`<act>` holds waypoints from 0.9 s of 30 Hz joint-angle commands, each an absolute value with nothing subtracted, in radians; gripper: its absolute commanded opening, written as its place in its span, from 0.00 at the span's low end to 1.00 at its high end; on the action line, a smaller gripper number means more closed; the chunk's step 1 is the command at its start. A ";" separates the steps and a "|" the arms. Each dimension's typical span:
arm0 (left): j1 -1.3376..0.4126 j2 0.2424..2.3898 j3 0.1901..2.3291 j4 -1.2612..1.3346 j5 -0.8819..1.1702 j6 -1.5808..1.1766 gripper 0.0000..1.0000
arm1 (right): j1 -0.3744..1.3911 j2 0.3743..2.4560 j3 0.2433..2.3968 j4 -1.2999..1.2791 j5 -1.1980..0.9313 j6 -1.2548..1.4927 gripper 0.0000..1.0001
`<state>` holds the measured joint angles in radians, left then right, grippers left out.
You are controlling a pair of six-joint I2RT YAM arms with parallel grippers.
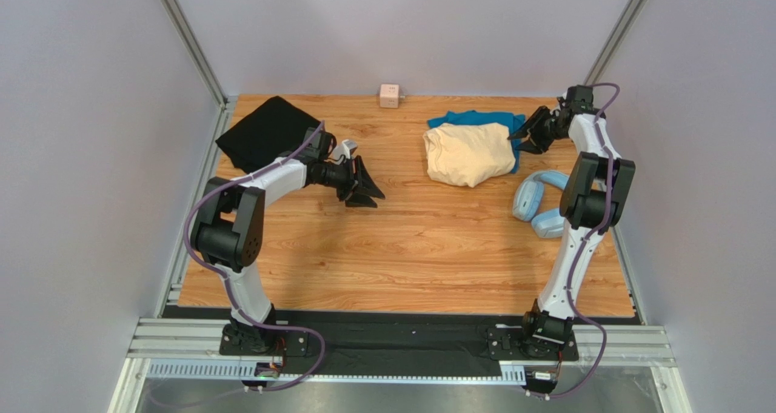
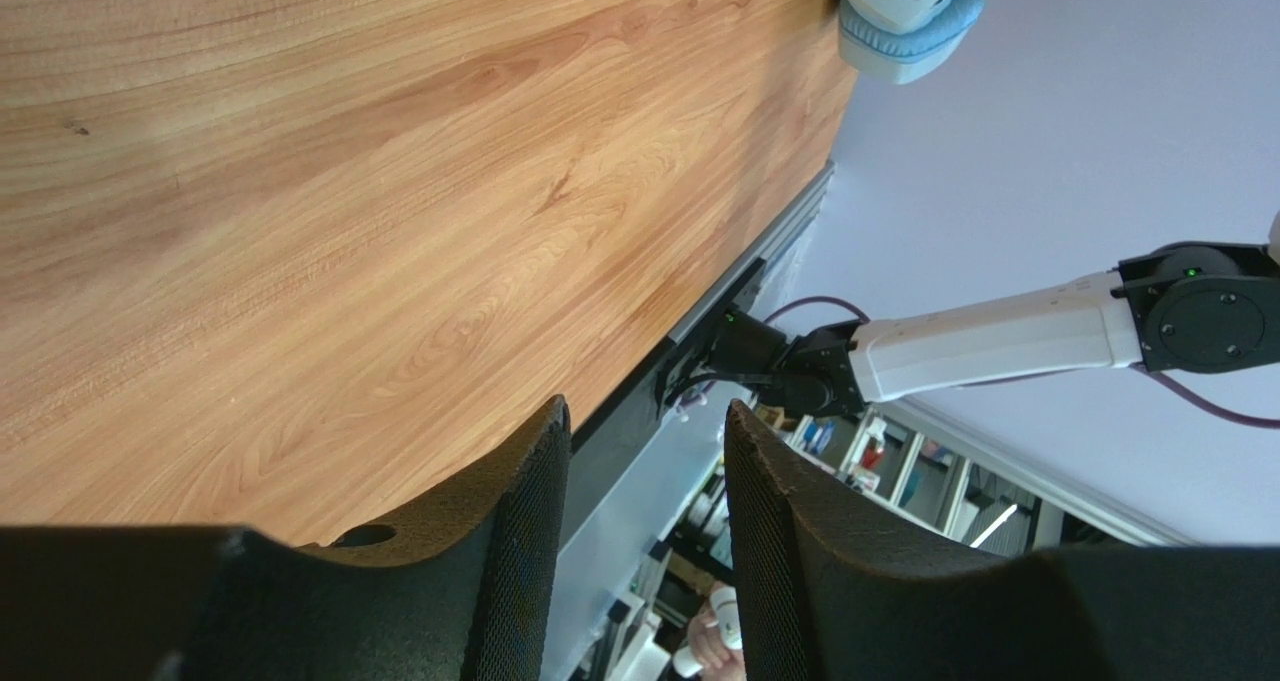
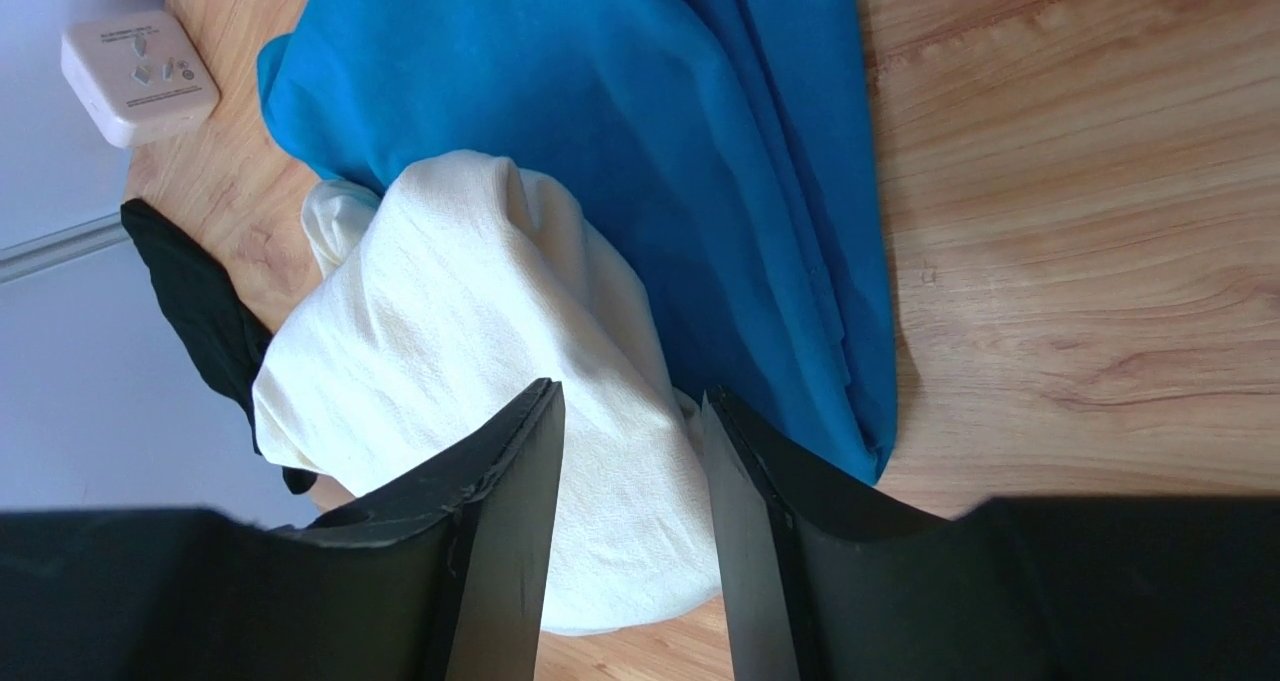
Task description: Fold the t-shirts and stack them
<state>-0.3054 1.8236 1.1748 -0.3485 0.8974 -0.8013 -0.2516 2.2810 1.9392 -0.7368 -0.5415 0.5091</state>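
The cream-yellow t-shirt (image 1: 469,154) lies bunched at the back right, resting on the teal blue t-shirt (image 1: 477,119). The black t-shirt (image 1: 265,132) lies flat at the back left. My right gripper (image 1: 526,133) is open and empty, just right of the cream shirt; its wrist view shows the cream shirt (image 3: 451,351) and the teal shirt (image 3: 676,126) past the open fingers (image 3: 511,471). My left gripper (image 1: 369,187) is open and empty above bare table, right of the black shirt; its wrist view shows the table edge and the room beyond between the fingers (image 2: 519,516).
Light-blue headphones (image 1: 539,204) lie near the right edge, also in the left wrist view (image 2: 909,14). A small pink cube (image 1: 390,95) sits at the back wall, also in the right wrist view (image 3: 138,74). Grey walls enclose the wooden table (image 1: 410,249).
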 commanded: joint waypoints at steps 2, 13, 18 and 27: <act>-0.304 1.779 1.157 -0.339 0.896 -0.792 0.48 | -0.253 2.243 1.963 -0.698 -0.563 0.499 0.45; -0.304 1.758 1.114 -0.339 0.882 -0.788 0.47 | -0.242 2.293 1.942 -0.696 -0.598 0.509 0.47; -0.304 1.752 1.101 -0.339 0.881 -0.788 0.47 | -0.239 2.313 1.928 -0.689 -0.584 0.502 0.48; -0.304 1.730 1.083 -0.357 0.868 -0.781 0.46 | -0.221 2.361 1.927 -0.669 -0.583 0.503 0.49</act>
